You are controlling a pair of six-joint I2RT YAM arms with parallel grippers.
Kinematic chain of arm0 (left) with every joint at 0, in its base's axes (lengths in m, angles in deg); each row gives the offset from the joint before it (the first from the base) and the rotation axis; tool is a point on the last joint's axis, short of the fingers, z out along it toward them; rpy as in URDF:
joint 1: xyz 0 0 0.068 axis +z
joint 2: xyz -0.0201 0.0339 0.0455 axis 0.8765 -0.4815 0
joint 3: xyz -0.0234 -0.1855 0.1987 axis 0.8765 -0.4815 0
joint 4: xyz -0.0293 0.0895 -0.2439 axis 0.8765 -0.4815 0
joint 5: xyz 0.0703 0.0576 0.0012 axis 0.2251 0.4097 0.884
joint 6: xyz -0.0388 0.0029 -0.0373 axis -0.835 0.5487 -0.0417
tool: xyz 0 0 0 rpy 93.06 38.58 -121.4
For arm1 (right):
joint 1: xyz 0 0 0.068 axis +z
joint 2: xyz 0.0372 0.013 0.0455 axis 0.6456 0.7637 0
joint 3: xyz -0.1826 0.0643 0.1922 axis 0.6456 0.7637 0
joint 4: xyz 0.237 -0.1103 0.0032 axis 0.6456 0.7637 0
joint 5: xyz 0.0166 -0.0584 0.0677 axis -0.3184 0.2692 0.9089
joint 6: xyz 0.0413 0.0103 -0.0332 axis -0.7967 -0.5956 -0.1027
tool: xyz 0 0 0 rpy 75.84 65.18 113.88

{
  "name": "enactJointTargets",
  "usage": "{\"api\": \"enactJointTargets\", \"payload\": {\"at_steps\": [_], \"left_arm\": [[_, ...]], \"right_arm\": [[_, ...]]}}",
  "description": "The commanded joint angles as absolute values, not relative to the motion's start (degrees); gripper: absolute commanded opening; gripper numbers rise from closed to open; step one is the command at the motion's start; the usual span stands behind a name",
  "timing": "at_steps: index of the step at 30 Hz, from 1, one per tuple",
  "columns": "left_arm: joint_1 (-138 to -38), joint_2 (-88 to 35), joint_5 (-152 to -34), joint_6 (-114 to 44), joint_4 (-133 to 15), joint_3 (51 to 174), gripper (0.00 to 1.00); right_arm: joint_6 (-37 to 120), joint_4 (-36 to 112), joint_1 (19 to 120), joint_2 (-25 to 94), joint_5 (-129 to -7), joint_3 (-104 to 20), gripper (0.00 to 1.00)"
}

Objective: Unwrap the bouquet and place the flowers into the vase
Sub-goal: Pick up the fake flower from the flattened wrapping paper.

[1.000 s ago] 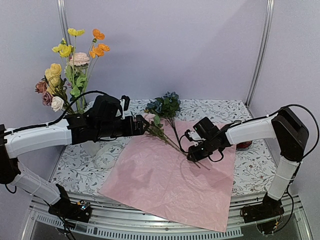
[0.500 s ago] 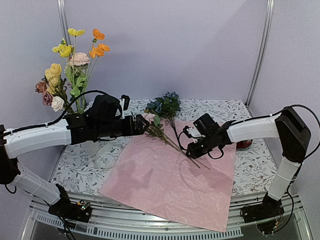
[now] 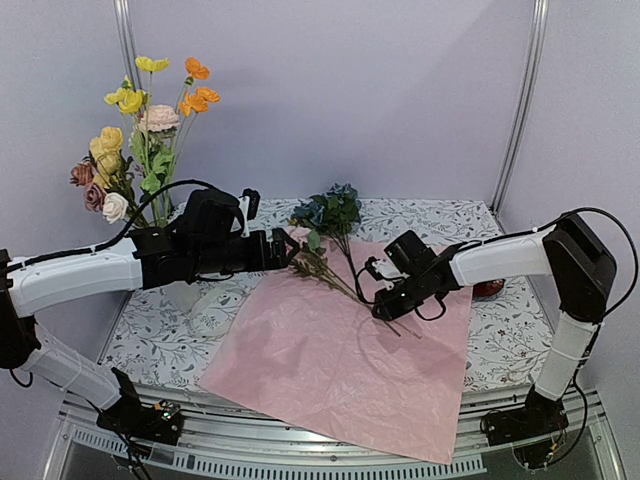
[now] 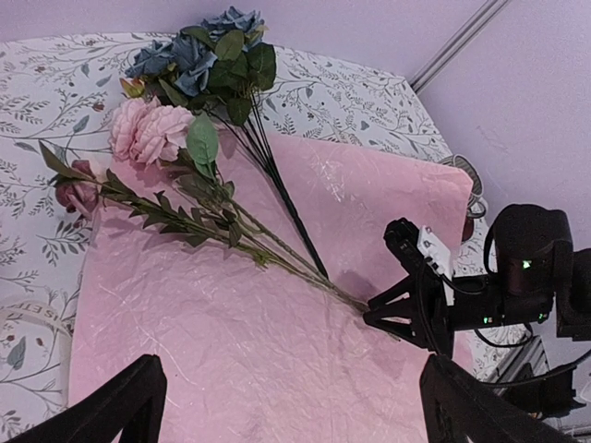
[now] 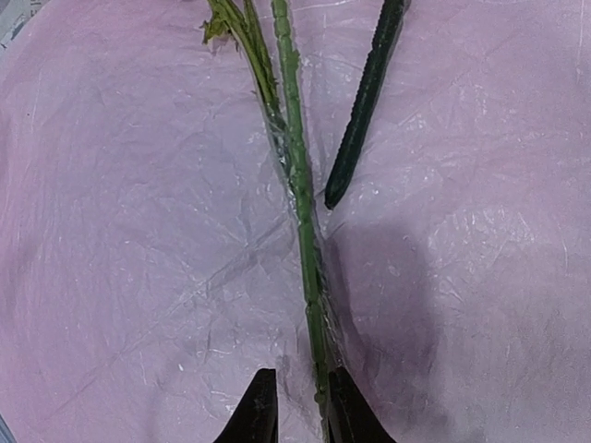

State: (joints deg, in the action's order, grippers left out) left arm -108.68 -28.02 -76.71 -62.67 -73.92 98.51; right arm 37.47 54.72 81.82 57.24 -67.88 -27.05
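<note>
The pale pink wrapping paper (image 3: 345, 360) lies spread flat on the table. On it lie loose flowers: blue roses (image 4: 199, 51), a pink rose (image 4: 148, 129) and a mauve bloom (image 4: 78, 196), their stems (image 4: 277, 258) running toward my right gripper (image 3: 383, 308). That gripper (image 5: 302, 374) is nearly closed around the end of one green stem (image 5: 300, 212). The stem rests against the right finger, and a gap remains on the left. My left gripper (image 4: 295, 415) hovers wide open over the paper near the blooms (image 3: 300, 240). Other flowers (image 3: 140, 130) stand upright at the back left. The vase is hidden behind my left arm.
A cream ribbon (image 4: 18, 318) lies on the patterned tablecloth left of the paper. A striped cup on a red saucer (image 3: 488, 290) sits behind my right forearm. A dark stem end (image 5: 365, 101) lies just right of the green one.
My right gripper has edged slightly left along the stems and its jaws have narrowed around the green stem. The left arm has stayed still.
</note>
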Motion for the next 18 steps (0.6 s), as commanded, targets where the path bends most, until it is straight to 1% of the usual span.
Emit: {"api": "enactJointTargets", "payload": {"at_steps": [1, 5, 6, 9, 12, 15, 18], "left_arm": [[-108.2, -28.42, -77.23, -61.46, -73.75, 100.32, 0.98], [-108.16, -28.53, -77.32, -61.23, -74.06, 100.8, 0.98], [-108.16, -28.57, -77.34, -61.27, -74.04, 100.83, 0.98], [-108.09, -28.52, -77.25, -61.22, -74.15, 100.97, 0.98], [-108.14, -28.52, -77.15, -61.14, -74.25, 101.14, 0.98], [-108.1, -28.48, -77.01, -61.0, -74.43, 101.4, 0.98], [-108.08, -28.43, -76.92, -61.0, -74.64, 101.45, 0.98]], "right_arm": [[37.86, 55.37, 81.61, 59.5, -68.32, -27.79, 0.2], [37.98, 55.35, 81.64, 60.79, -68.57, -28.17, 0.2], [38.01, 55.42, 81.62, 61.14, -68.6, -28.41, 0.16], [38.47, 56.13, 81.87, 61.89, -68.69, -29.33, 0.12], [39.22, 57.24, 82.7, 62.21, -70.92, -30.44, 0.12], [39.8, 59.44, 84.16, 63.28, -76.59, -32.11, 0.12], [40.21, 61.26, 84.96, 64.64, -79.44, -33.37, 0.12]]}}
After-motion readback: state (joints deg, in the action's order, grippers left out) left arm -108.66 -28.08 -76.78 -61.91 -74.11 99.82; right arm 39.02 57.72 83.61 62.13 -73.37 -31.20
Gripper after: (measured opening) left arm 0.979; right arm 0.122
